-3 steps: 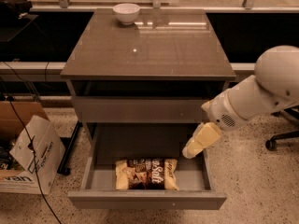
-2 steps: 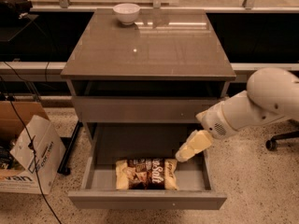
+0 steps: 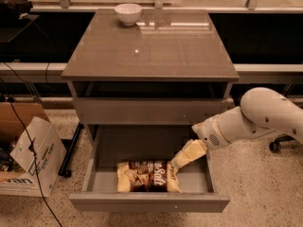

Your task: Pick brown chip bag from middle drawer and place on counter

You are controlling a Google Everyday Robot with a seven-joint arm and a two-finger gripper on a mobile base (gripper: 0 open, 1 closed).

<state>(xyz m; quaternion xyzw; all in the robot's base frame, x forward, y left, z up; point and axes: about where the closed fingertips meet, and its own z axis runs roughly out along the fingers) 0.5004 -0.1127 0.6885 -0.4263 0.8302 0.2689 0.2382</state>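
Note:
The brown chip bag [image 3: 147, 176] lies flat in the open middle drawer [image 3: 149, 201], near its front, dark brown in the middle with pale yellow ends. My gripper [image 3: 182, 159] reaches down from the white arm on the right and hovers just above the bag's right end. The counter [image 3: 150, 47] is the glossy grey-brown top of the cabinet above.
A white bowl [image 3: 128, 12] stands at the counter's back left. A cardboard box [image 3: 27, 161] with cables sits on the floor to the left. A chair's wheeled base [image 3: 277, 144] shows at the right. The drawer above the open one is shut.
My arm has moved left and down, bringing the gripper from the drawer's right side to just over the bag's right end. The bag has not moved.

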